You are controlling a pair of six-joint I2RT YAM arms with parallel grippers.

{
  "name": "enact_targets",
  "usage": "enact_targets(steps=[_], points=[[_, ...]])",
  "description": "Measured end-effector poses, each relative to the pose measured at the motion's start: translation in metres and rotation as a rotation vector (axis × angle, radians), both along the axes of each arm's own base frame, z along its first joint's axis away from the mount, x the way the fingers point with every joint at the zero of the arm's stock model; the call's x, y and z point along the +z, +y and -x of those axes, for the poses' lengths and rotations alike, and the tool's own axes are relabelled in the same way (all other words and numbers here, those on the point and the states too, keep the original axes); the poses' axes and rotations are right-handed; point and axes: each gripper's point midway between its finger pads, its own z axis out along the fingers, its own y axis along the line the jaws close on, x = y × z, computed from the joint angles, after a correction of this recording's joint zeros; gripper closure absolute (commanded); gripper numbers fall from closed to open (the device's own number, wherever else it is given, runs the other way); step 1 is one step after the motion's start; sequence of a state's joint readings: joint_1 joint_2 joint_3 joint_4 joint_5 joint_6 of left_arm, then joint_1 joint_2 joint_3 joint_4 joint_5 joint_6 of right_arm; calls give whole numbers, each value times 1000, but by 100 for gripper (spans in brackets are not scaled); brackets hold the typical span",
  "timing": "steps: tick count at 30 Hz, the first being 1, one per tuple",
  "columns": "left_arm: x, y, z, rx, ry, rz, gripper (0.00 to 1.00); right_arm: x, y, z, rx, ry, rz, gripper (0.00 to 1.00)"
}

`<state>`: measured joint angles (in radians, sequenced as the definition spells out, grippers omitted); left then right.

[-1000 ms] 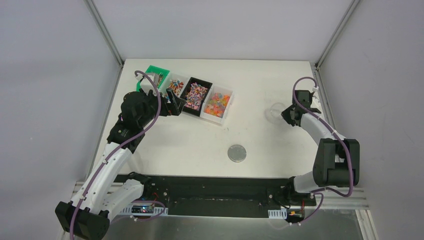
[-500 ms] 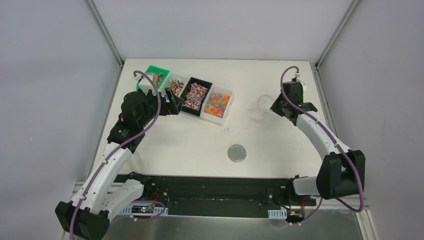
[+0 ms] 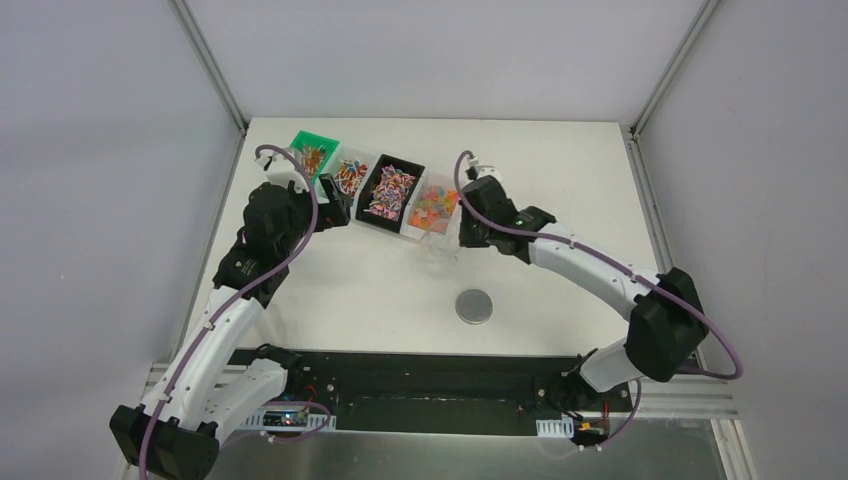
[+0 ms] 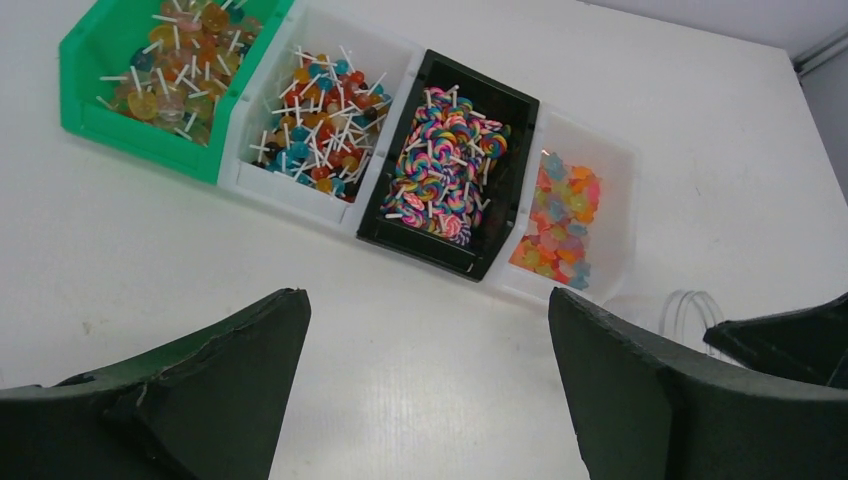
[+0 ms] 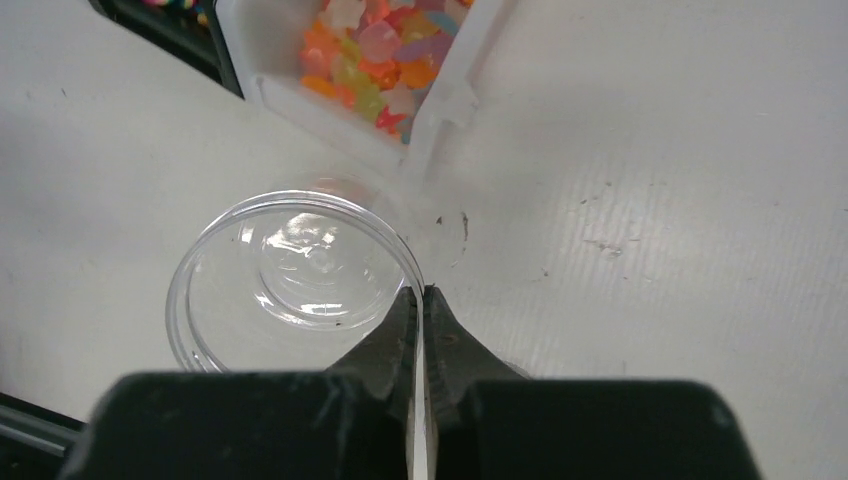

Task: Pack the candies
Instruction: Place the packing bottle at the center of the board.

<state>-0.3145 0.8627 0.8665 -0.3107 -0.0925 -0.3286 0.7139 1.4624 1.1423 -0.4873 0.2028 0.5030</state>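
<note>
The left end effector [image 4: 425, 400] hangs over the worktop [image 3: 560, 160] with its jaws spread wide and nothing between them. The candies [image 4: 445, 180] lie straight ahead of it in a row of four bins that slants from far-left to near-right. These are a green bin [image 4: 75, 110], a white bin [image 4: 240, 175] of stick sweets, a black bin [image 4: 375, 225] of swirled ones, and a clear bin [image 4: 620, 170] of orange and yellow gummies. The left arm is the nearer one to most of the row.

Just beside the near end of the clear bin is a transparent cup [image 5: 295, 285], which looks empty. The right end effector [image 5: 420, 300] is closed tight on its rim, one finger inside the wall and one outside. Any scoop from the bins probably has to travel rightward and toward the arms to reach it.

A grey lid disc [image 3: 474, 306] lies apart, nearer the bases. Whether the cup rests on the worktop or hangs slightly lifted is hard to tell. The left wrist view cuts it off behind its own finger.
</note>
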Motion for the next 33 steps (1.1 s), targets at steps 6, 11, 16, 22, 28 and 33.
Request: enact_targets(steps=[6,11,16,22,28,33], points=[[3,11,1,58,-13,-13,6,-29,31,27,101,45,112,100],[2,16,0,83,-10,-22,6,-46,43,38,133,64,192,99],[-3,19,-3,106,4,-35,7,-58,49,47,153,69,257,96],[-9,20,-6,113,23,-43,7,-68,49,54,155,84,312,91],[-19,19,-10,121,57,-47,8,-71,51,57,152,92,316,85],[-31,18,-15,128,94,-54,9,-67,54,56,144,89,301,76]])
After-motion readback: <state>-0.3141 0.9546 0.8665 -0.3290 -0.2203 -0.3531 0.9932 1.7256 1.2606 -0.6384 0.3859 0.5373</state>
